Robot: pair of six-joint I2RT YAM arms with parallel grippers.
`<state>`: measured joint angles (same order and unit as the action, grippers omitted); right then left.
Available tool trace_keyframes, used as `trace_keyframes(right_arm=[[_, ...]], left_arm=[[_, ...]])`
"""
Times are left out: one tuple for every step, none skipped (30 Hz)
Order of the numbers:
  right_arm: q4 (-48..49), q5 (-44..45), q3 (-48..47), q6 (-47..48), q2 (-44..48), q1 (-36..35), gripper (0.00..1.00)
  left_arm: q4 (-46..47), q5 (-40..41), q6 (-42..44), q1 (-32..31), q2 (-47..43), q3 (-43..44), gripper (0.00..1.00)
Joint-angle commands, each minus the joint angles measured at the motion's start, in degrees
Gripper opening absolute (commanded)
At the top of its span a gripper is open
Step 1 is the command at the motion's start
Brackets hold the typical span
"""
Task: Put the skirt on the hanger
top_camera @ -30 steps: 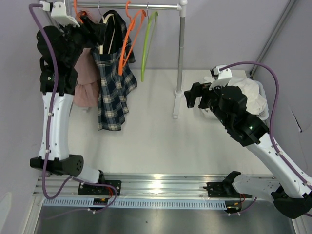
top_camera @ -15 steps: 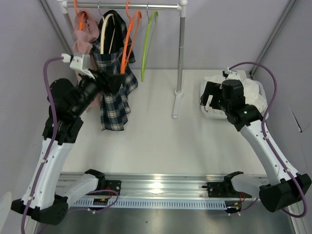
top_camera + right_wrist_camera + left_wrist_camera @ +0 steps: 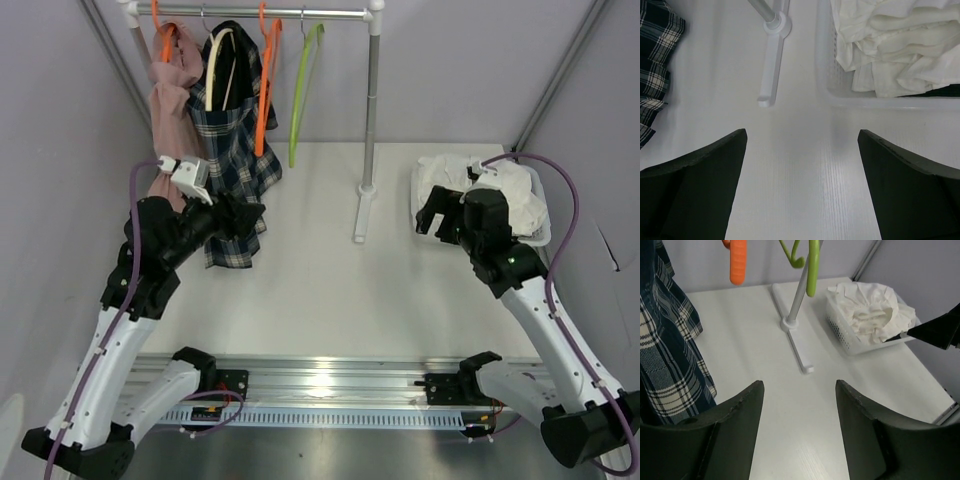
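Note:
A navy plaid skirt [image 3: 232, 165] hangs on a cream hanger [image 3: 214, 72] from the rail [image 3: 262, 13]; its hem shows in the left wrist view [image 3: 670, 365] and the right wrist view [image 3: 655, 55]. A pink skirt [image 3: 168, 95] hangs to its left. An orange hanger [image 3: 266, 90] and a green hanger [image 3: 305, 90] hang bare. My left gripper [image 3: 248, 216] is open and empty, low beside the plaid skirt's hem. My right gripper [image 3: 428, 212] is open and empty, just left of the white basket [image 3: 425, 232] of white clothes [image 3: 500, 185].
The rack's white post [image 3: 371, 110] and its foot [image 3: 362, 215] stand mid-table between the arms. The basket [image 3: 826, 75] sits at the right by the wall. Grey walls close the left, back and right. A metal rail [image 3: 320, 385] runs along the near edge.
My left arm has come down from the rail and pulled back toward the near edge, leaving the plaid skirt hanging. My right arm has drawn back to the basket's left side.

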<state>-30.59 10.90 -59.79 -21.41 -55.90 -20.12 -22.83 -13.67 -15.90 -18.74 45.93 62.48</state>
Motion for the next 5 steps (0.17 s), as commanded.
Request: trace_keyframes(right_arm=[[1.32, 0.53, -1.03, -0.83, -0.79, 0.17, 1.0], [1.5, 0.36, -1.12, -0.57, -0.7, 0.17, 0.99], [1.41, 0.44, -1.21, -0.39, -1.05, 0.17, 0.99], [0.97, 0.7, -1.47, -0.39, -1.23, 0.26, 0.99], [0.53, 0.97, -1.99, -0.39, -1.49, 0.17, 0.99]], left_arm=[[-0.55, -0.12, 1.92, -0.33, -0.58, -0.95, 0.64], [-0.55, -0.39, 1.93, -0.33, -0.75, -1.13, 0.64], [-0.64, -0.48, 2.19, -0.33, -0.76, -1.48, 0.64], [-0.99, -0.48, 2.36, -0.42, -0.76, -1.74, 0.64], [-1.16, -0.3, 2.63, -0.33, -0.76, -1.66, 0.64]])
